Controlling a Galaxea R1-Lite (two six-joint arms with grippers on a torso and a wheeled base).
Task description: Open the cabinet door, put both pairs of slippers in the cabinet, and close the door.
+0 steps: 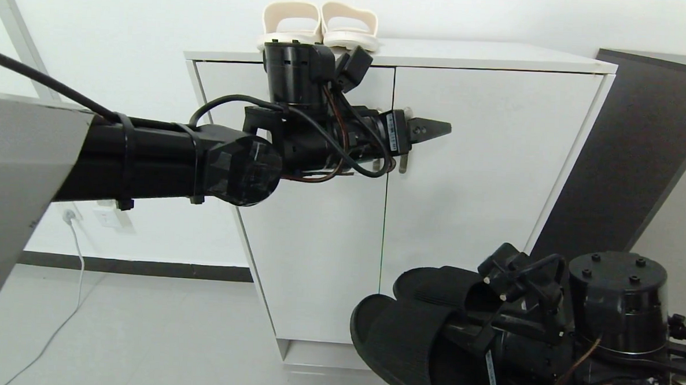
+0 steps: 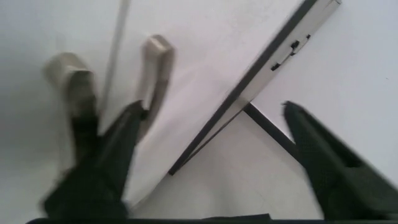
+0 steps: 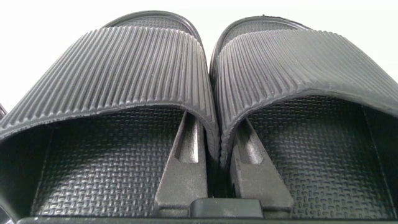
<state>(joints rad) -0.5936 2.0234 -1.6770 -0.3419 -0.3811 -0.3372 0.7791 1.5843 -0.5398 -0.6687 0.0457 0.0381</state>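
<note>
Head view: left gripper [image 1: 434, 129], wide by the cabinet [image 1: 495, 164] handle [image 1: 403, 159], should straddle it; right gripper [image 3: 219, 174] pinches black slippers [image 1: 412, 328].

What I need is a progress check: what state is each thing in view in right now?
Cabinet doors: both shut.
Door handle: not gripped.
Cream slippers: side by side on the cabinet top.
Black slippers: held together as a pair, in front of the cabinet.
Left gripper: open, near the handle.
Right gripper: shut on the black slippers.
</note>
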